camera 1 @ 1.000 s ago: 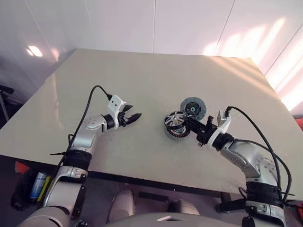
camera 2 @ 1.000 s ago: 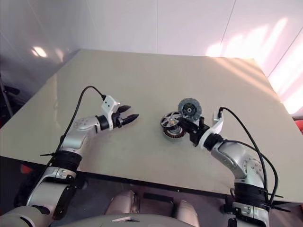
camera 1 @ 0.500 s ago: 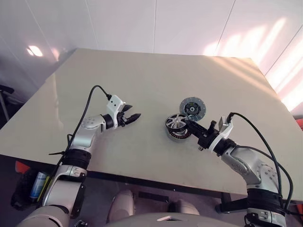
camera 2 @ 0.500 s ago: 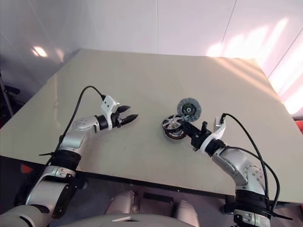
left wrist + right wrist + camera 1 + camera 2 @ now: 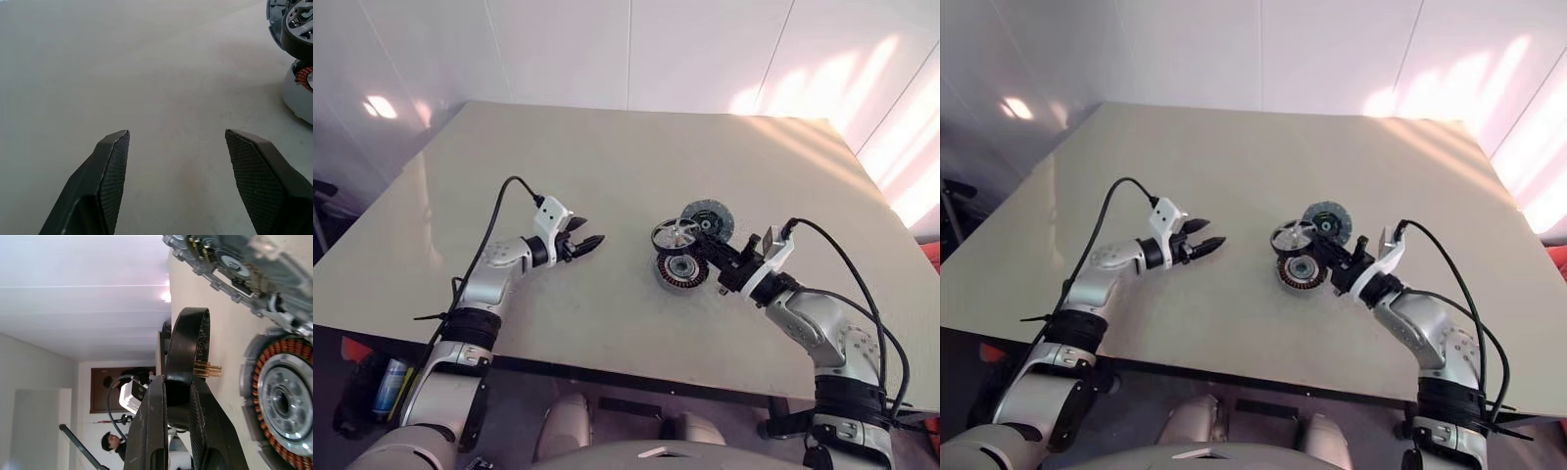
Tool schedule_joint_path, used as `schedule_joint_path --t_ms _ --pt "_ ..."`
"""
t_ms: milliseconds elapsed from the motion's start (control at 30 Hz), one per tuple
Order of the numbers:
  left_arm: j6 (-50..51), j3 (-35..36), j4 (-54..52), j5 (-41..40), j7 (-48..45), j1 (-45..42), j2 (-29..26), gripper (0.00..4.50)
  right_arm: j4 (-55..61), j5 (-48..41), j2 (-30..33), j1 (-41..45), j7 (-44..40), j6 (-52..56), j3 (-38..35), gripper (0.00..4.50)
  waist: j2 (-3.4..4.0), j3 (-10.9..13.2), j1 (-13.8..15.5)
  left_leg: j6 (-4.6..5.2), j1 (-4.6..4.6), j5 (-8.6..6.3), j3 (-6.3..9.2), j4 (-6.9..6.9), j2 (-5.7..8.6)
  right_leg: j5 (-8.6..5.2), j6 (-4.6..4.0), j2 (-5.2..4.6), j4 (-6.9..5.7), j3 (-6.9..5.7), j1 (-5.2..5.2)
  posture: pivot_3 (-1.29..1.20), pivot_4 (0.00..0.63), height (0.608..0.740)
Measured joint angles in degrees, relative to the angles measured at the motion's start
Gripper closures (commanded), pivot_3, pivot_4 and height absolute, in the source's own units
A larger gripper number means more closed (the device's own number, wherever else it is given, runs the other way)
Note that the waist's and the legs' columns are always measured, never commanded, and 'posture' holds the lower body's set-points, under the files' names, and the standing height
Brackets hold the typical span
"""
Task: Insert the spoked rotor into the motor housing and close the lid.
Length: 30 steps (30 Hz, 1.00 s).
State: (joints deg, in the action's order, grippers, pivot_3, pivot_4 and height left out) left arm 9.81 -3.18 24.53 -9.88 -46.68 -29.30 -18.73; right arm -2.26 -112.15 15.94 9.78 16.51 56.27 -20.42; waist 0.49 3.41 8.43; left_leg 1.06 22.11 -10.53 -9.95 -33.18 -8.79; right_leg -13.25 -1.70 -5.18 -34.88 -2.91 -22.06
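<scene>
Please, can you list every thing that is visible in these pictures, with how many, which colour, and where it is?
table: one, beige, carries all the parts.
rotor: one, shiny silver ring with spokes, held on its rim in the right hand, tilted above the housing.
housing: one, grey outside with copper windings around a silvery centre, on the table under the rotor.
lid: one, dark ringed face showing, tilted up on its edge just behind the housing.
people: two, dark hair, in the background of the right wrist view.
left hand: one, black fingers, open, over the table left of the parts.
right hand: one, black fingers, shut on the rotor.
</scene>
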Motion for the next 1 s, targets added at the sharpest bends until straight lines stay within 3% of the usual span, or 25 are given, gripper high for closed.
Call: schedule_joint_path --t_ms 1000 --pt "1.44 -0.72 -1.19 0.64 -0.4 -1.33 -0.23 1.16 1.62 0.02 0.32 -6.27 -0.69 0.22 -1.48 4.06 0.0 0.0 0.03 0.0 0.0 0.0 -0.01 0.06 0.0 -0.01 -0.01 0.0 0.01 0.0 -0.02 0.0 0.0 0.74"
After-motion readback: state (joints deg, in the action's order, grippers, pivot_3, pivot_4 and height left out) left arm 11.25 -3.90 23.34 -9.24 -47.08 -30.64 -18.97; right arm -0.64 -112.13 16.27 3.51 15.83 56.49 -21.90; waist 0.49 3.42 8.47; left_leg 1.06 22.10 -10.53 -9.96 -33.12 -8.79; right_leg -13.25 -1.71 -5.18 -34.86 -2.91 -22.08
